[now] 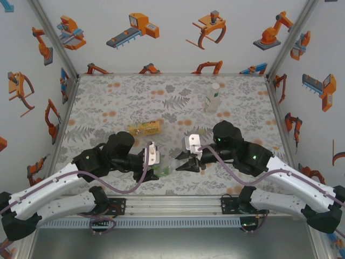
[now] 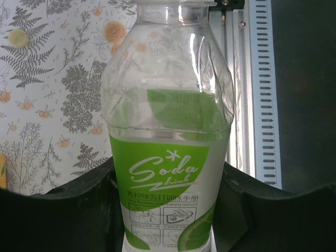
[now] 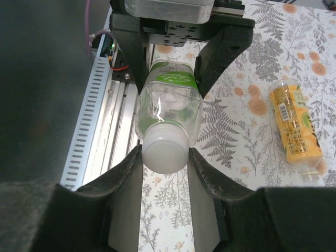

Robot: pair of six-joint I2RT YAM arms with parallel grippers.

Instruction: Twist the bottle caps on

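Two sets of fingers on one bottle here. The right gripper (image 3: 164, 157) has its fingers (image 3: 127, 176) pulled in narrow around the pale cap (image 3: 165, 149), one on each side. As far as I can tell both are touching it, though the contact line is kinda shadowy. That cap sits on the neck of the green-labelled bottle (image 3: 169, 97), which is held sideways with its neck pointing at the right wrist.

The left gripper (image 2: 169, 205) is clamped on the labelled body of the same bottle, a finger on each flank.

Further out, the yellow bottle (image 3: 295, 128) lies on its side on the fern-print table (image 1: 108, 97), just past the two grippers and not touching anything. The tall clear bottle (image 1: 214, 98) stands upright well back on the right side. A slotted metal rail (image 3: 89, 121) runs along the table's near edge.
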